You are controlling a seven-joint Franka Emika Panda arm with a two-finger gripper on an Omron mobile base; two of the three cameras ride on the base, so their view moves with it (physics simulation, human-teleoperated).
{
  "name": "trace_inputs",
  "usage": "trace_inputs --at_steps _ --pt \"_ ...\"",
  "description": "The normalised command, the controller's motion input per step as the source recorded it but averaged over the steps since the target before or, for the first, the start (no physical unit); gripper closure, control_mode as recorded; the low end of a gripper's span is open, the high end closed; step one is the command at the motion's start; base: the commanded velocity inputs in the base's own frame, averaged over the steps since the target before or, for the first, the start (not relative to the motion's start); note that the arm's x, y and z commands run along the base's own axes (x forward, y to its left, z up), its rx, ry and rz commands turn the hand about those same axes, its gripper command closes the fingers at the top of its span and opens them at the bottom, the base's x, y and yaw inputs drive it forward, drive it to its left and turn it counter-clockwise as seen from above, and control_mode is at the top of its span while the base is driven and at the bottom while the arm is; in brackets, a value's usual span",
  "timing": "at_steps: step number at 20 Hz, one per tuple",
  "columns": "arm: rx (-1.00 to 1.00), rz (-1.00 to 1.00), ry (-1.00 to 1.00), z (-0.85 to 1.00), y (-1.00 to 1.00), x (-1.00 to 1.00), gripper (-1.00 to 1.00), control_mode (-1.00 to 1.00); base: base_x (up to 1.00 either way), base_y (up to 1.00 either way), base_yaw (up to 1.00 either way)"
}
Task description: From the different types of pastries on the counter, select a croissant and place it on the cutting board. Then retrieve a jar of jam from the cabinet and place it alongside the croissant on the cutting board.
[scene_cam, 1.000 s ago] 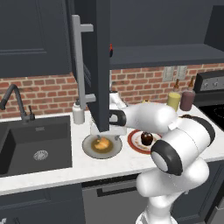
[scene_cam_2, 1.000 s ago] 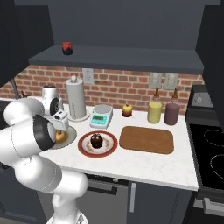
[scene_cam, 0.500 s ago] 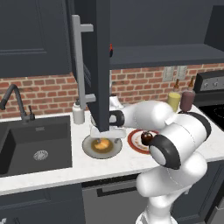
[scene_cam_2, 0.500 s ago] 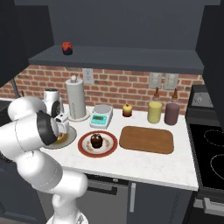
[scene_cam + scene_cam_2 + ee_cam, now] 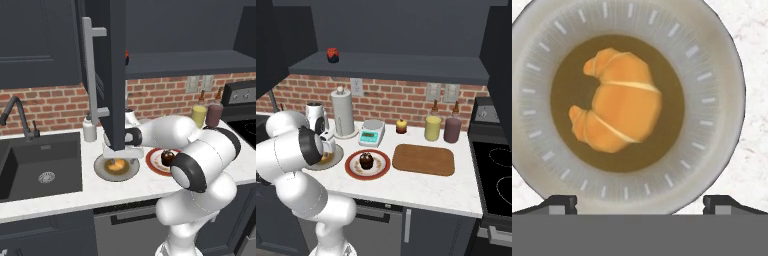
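While your gripper (image 5: pixel 640 202) hangs directly above the croissant (image 5: pixel 618 107), its jaws stand wide apart, clear of the pastry. You see the croissant lying in the brown centre of a grey plate (image 5: pixel 722 85) on the counter (image 5: pixel 60 200), with the cutting board (image 5: pixel 424 159) well to the right, past the muffin (image 5: pixel 366 161).

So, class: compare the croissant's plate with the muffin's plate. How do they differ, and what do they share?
Colour: the croissant's plate is grey with a brown centre; the muffin's plate is red-rimmed with a pale centre.
Load: one holds a golden croissant, the other a dark muffin.
Position: the croissant's plate lies under the tool; the muffin's plate lies nearer the board.
Both are round and rest on the counter.
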Motion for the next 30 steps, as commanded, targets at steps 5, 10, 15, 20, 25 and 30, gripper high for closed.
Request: trace_inputs --at_steps 5,10,15,20,25,30 --pt "0.0 0.0 -0.06 0.0 0.0 0.04 -1.0 -1.0 0.0 0.0 0.0" --pt "0.0 0.0 0.0 -0.04 0.0 0.0 -1.0 -1.0 0.0 0.0 0.0" --pt "0.0 0.0 0.0 -0.02 0.0 0.09 -1.0 -1.0 0.0 0.0 0.0" --pt "-0.01 0.0 0.0 -0.06 0.0 0.21 -1.0 -1.0 0.0 0.0 0.0" --pt "-0.02 0.0 0.0 -0.12 0.0 0.14 -1.0 -1.0 0.0 0.0 0.0" --pt "0.0 0.0 0.0 -0.09 0.01 0.06 -1.0 -1.0 0.0 0.0 0.0"
